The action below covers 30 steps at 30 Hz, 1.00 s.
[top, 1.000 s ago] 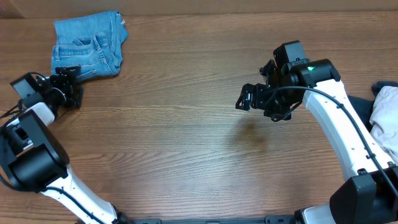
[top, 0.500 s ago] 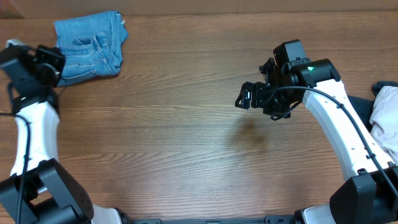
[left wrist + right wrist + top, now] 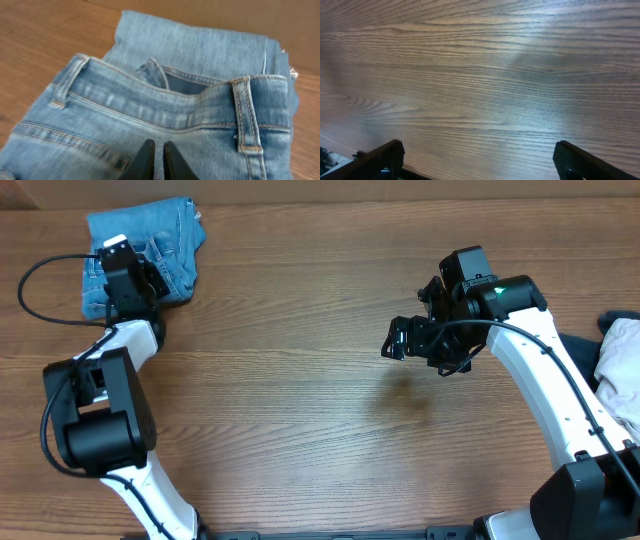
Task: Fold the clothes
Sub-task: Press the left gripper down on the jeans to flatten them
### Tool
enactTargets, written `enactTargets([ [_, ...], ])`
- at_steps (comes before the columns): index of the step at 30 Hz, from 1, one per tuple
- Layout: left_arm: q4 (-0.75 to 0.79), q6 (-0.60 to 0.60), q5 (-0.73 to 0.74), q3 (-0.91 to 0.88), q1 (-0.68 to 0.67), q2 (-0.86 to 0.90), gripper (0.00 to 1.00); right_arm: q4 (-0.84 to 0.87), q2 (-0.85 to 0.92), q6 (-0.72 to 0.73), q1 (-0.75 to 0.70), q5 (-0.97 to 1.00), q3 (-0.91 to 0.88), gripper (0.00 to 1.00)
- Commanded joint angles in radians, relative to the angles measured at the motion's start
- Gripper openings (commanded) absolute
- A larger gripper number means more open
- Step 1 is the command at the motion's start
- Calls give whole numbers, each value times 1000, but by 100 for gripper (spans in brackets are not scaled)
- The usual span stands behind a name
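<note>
My left arm reaches to the 10 o'clock corner of the table point(image 3: 300, 410), wrist tipped down over the folded jeans point(image 3: 150, 225) lying there. The left gripper point(image 3: 155, 157) has its fingers drawn almost together, tips at the denim just below the waistband point(image 3: 165, 107); I can't tell whether cloth is pinched. My right arm bends in from 3 o'clock, the right gripper point(image 3: 400, 340) spread wide above bare wood.

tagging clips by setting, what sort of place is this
Likely a robot lab bench: left arm and right arm at a wood-grain table, jeans folded on it, other clothes piled at its edge.
</note>
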Motion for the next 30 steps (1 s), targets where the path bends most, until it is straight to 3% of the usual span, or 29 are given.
enactTargets([
  [1, 60, 50, 5, 33, -21, 58, 13, -3, -13, -11, -4, 11, -1, 100],
  [18, 71, 20, 58, 88, -93, 207, 15, -13, -13, -10, -4, 11, -1, 100],
  [27, 56, 73, -27, 88, -82, -95, 12, -27, -13, -11, -4, 11, -1, 100],
  [30, 35, 111, -25, 88, -50, -117, 14, -23, -13, -11, -4, 11, -1, 100],
])
